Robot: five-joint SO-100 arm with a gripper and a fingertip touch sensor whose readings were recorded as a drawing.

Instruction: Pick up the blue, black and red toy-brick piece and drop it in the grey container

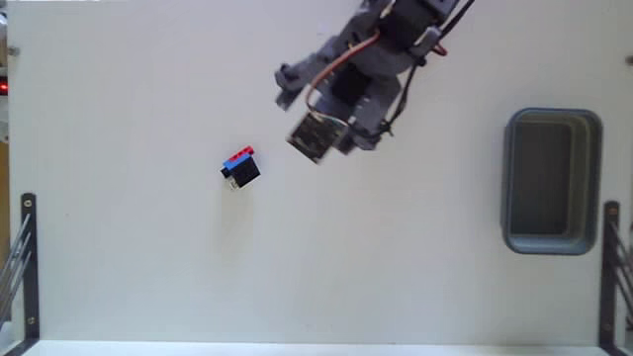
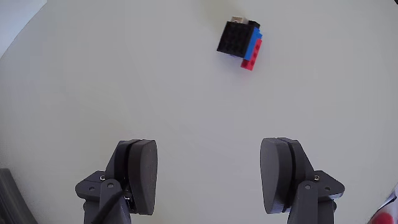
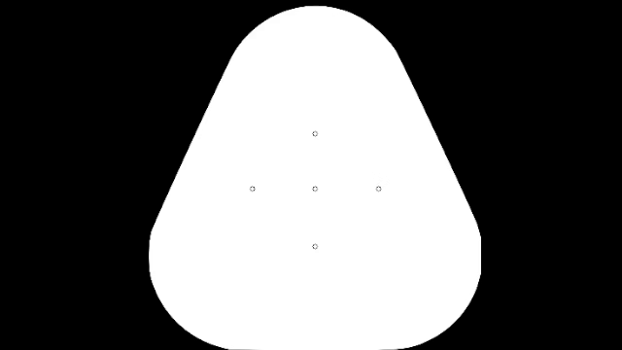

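Blk/blue/red toy-brick piece [image 1: 240, 167] on table, well apart from grey container [image 1: 552, 181].

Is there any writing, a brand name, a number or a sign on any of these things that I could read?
None can be read: no words, numbers or signs show on the toy-brick piece, the grey container, the gripper or the table in either view.
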